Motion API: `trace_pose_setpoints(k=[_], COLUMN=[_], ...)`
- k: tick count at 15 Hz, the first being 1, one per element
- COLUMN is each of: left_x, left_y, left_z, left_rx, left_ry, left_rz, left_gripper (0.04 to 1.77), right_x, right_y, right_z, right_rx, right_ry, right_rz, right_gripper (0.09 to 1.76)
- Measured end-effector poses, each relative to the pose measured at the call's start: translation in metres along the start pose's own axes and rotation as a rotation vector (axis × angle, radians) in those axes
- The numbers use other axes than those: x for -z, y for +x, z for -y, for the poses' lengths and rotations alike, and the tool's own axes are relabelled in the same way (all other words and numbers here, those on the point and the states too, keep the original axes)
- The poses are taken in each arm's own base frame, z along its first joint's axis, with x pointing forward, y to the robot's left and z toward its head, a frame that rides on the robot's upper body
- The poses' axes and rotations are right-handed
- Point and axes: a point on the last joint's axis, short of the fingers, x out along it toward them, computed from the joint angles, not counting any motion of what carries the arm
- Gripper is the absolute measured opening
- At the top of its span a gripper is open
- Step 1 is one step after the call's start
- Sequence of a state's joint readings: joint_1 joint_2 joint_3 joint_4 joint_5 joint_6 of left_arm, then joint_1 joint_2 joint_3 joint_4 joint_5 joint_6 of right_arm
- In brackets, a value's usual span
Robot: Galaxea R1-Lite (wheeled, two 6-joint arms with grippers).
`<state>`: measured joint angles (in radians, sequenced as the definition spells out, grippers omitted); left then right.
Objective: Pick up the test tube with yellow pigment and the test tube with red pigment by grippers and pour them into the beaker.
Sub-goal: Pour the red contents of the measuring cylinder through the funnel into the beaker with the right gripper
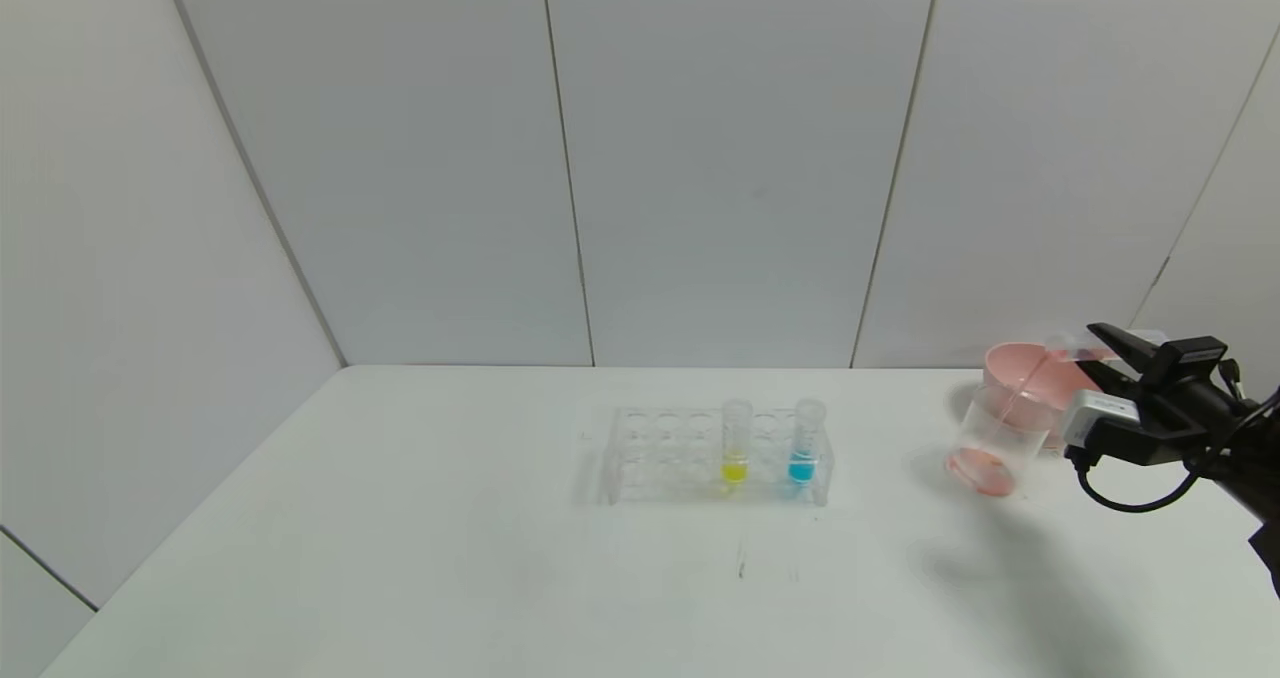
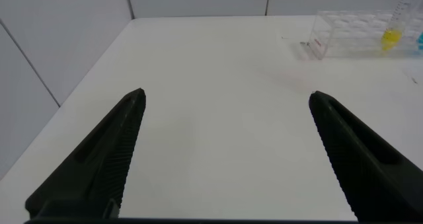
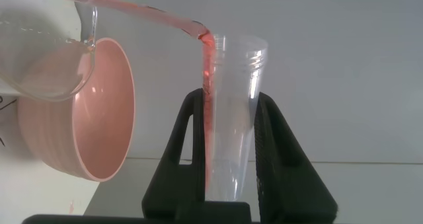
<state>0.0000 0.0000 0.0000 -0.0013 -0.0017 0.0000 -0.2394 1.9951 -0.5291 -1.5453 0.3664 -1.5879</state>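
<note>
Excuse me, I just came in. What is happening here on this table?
The right gripper is shut on the test tube with red pigment, tipped over the beaker; a red stream runs into it and red liquid already lies at its bottom. The pink bowl stands just behind. The test tube with yellow pigment waits upright in the rack beside a blue tube. The left gripper is open and idle above the table.

Bare table [image 1: 400, 518] left of rack [image 1: 660, 458], open gap between rack and beaker [image 1: 995, 448], pink bowl [image 1: 1030, 373] crowding behind beaker
</note>
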Motion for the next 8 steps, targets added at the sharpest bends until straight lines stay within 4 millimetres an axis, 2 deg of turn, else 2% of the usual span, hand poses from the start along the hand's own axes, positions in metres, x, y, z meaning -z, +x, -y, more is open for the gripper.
trace_pose_setpoints(k=[8], left_x=[0.0000], left_y=[0.0000], left_z=[0.0000], left_rx=[0.000], left_ry=[0.000], left_rz=[0.000], left_gripper=[1.76], right_x=[0.0028], right_y=[-0.0009], right_z=[-0.0018], right_rx=[-0.006], right_ry=[0.000], right_rz=[-0.009], right_gripper=[0.50])
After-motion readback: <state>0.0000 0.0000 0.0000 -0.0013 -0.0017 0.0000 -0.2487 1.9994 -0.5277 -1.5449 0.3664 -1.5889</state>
